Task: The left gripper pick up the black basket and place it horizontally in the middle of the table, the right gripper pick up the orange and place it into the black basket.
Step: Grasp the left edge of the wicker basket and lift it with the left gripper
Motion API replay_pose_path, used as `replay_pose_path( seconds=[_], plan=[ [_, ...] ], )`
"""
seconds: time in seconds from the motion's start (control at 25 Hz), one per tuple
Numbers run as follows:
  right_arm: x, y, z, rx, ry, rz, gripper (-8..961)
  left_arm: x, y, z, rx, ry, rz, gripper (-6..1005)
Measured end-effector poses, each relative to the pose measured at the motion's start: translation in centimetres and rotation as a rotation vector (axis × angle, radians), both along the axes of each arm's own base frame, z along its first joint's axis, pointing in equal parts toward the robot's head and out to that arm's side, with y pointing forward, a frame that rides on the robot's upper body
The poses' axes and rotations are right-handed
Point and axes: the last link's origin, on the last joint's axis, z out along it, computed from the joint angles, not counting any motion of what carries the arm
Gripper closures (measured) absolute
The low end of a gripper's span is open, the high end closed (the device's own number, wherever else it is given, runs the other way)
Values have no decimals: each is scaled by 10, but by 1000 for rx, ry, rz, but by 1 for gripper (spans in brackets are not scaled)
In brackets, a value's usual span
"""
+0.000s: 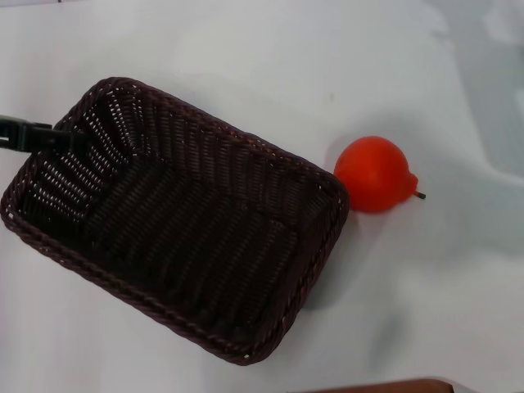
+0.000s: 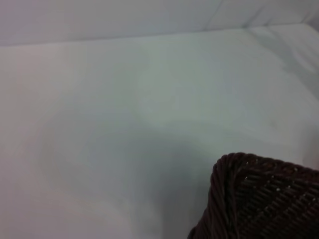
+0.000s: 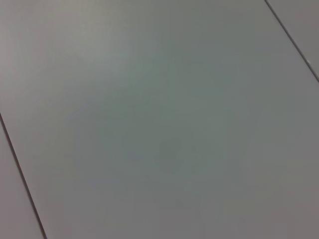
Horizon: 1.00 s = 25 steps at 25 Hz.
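The left gripper (image 1: 57, 135) is reaching in from the left, its slim fingers clamping the basket's (image 1: 176, 217) left rim; the basket is sitting diagonally on the table (image 1: 246, 65); the orange (image 1: 375, 174) is lying just beside its right corner.

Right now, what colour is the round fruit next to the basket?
Bright orange-red, with a short dark stem. The fruit shows best in the head view.

A dark brown-black woven weave is shown on the black basket (image 1: 176, 217); the orange (image 1: 375, 174) is coloured bright orange-red; the table (image 1: 246, 57) is plain white.
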Motion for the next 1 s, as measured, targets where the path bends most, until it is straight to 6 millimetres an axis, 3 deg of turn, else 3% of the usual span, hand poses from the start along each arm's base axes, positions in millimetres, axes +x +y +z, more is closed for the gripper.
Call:
replay_pose_path(
  seconds=[0.4,0.6,1.0],
  plan=[
    [4,2,-2,-19,2,-27,8,8,0,-17,-61,58,-17,173],
    [4,1,-2,-16,2,-26,8,8,-1,-18,-77,77,-12,312],
    [6,-1,-3,-19,8,-29,9,12,-4,-12,-76,59,13,710]
  ],
)
